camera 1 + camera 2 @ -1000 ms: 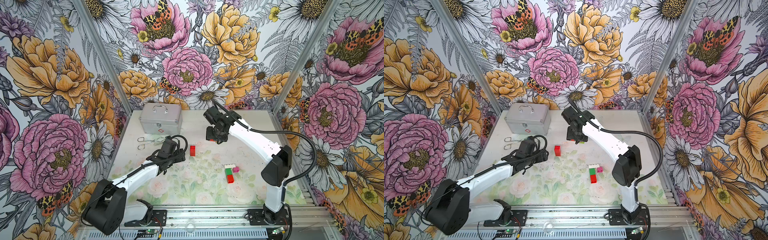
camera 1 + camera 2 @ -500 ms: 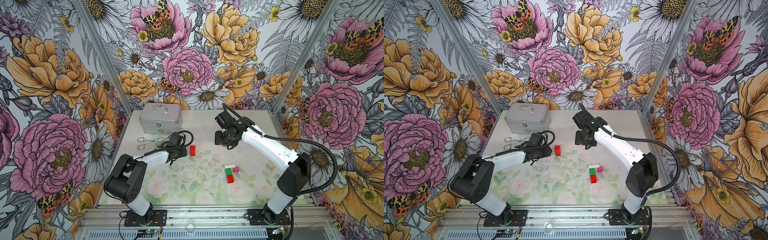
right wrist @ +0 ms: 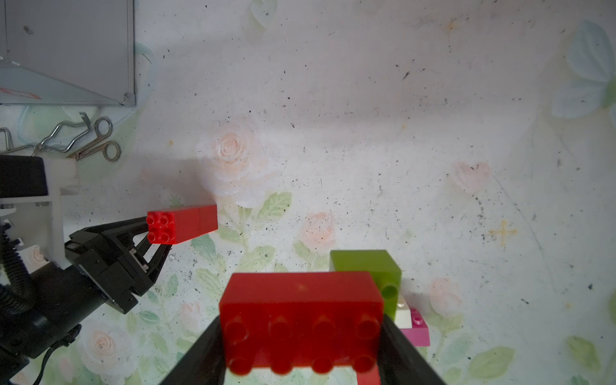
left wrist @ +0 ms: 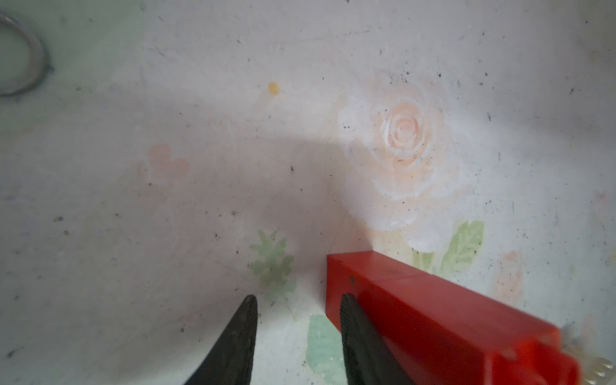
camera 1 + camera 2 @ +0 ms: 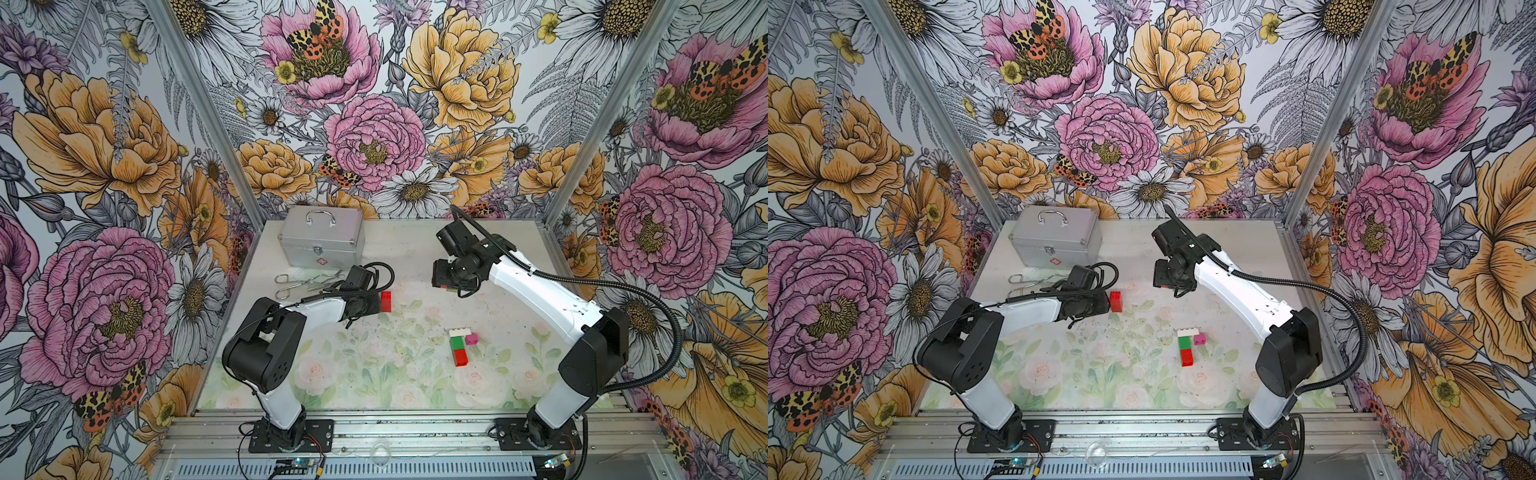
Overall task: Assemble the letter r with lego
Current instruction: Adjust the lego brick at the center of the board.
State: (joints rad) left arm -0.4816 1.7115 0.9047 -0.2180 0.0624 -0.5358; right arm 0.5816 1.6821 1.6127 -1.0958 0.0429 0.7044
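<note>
Two joined red lego bricks (image 5: 386, 301) (image 5: 1116, 301) stand upright on the mat, one on top of the other. My left gripper (image 5: 376, 304) (image 4: 296, 300) is low beside them. Its jaws stand a little apart with only mat between them. The red bricks (image 4: 433, 310) rest against the outside of one finger. My right gripper (image 5: 441, 283) (image 3: 300, 333) hovers at mid-table, shut on a long red brick (image 3: 300, 320). A lime brick (image 3: 366, 266) sits against that brick's far side. On the mat stands a group of white (image 5: 459, 332), pink (image 5: 471, 338), dark green (image 5: 457, 343) and red (image 5: 460, 357) bricks.
A silver metal case (image 5: 321, 241) stands at the back left. Metal scissors and forceps (image 5: 307, 282) lie in front of it, just behind my left wrist. Flowered walls close the table on three sides, and a metal rail (image 5: 374, 432) runs along the front.
My left arm's elbow has risen and its gripper has slid up to the red bricks, its jaws narrowing beside them. My right arm has carried its red brick a little to the right.
</note>
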